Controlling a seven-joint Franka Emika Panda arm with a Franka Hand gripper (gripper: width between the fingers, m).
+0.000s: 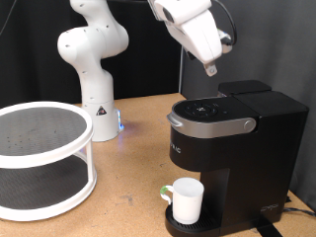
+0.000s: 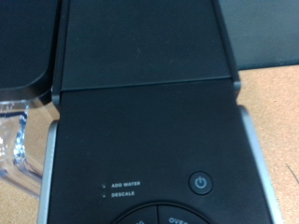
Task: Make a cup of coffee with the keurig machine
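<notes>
While the cup (image 1: 186,199) sits on the drip tray (image 1: 178,226) at the keurig machine's (image 1: 232,148) base, near the exterior view's bottom, the gripper (image 1: 210,69) hangs in the air just above the machine's top, apart from it. Nothing shows between its fingers; how far they are parted I cannot tell. A white two-tier shelf (image 1: 39,158) stands at the left. In the wrist view the machine's closed lid (image 2: 145,47) and power button (image 2: 202,182) fill the frame.
</notes>
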